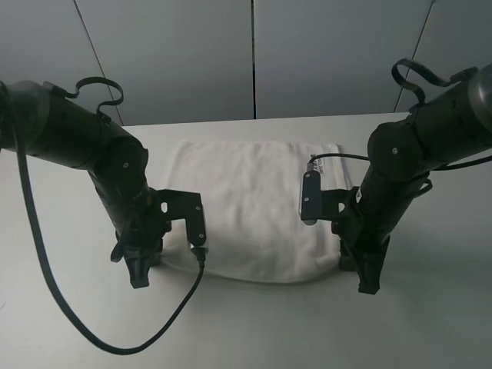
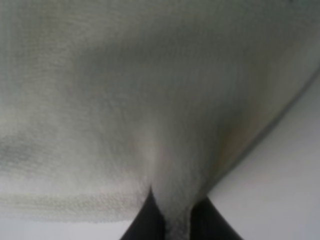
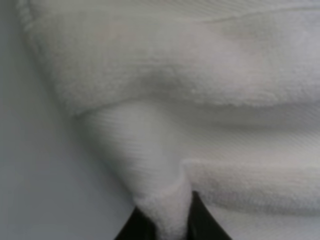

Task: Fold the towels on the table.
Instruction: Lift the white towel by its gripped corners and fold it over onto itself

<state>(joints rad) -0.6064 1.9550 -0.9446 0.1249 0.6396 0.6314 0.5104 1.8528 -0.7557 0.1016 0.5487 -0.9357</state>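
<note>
Grey wall panels (image 1: 254,54) stood behind a pale table (image 1: 254,330), and on it lay a white towel (image 1: 254,207), spread out fairly flat in a broad sheet. A small label (image 1: 320,162) with dark marks sat near the towel's far right corner; its writing was too small to read, and no other text or brand could be made out.

The left gripper (image 1: 138,270) pointed down at the towel's near left corner, and the right gripper (image 1: 367,278) at its near right corner. The cloth spread between the two arms and away from them towards the wall.

In the left wrist view the left gripper (image 2: 172,222) was closed narrowly on a ridge of terry cloth, which rose between its two dark fingers (image 2: 145,227). The towel filled most of that blurred view, with bare table beside it. In the right wrist view the right gripper (image 3: 167,222) likewise pinched a fold of towel between its fingers (image 3: 202,226), with several ridges in the cloth beyond the pinch.

A black cable (image 1: 115,342) looped over the table in front of the left arm
</note>
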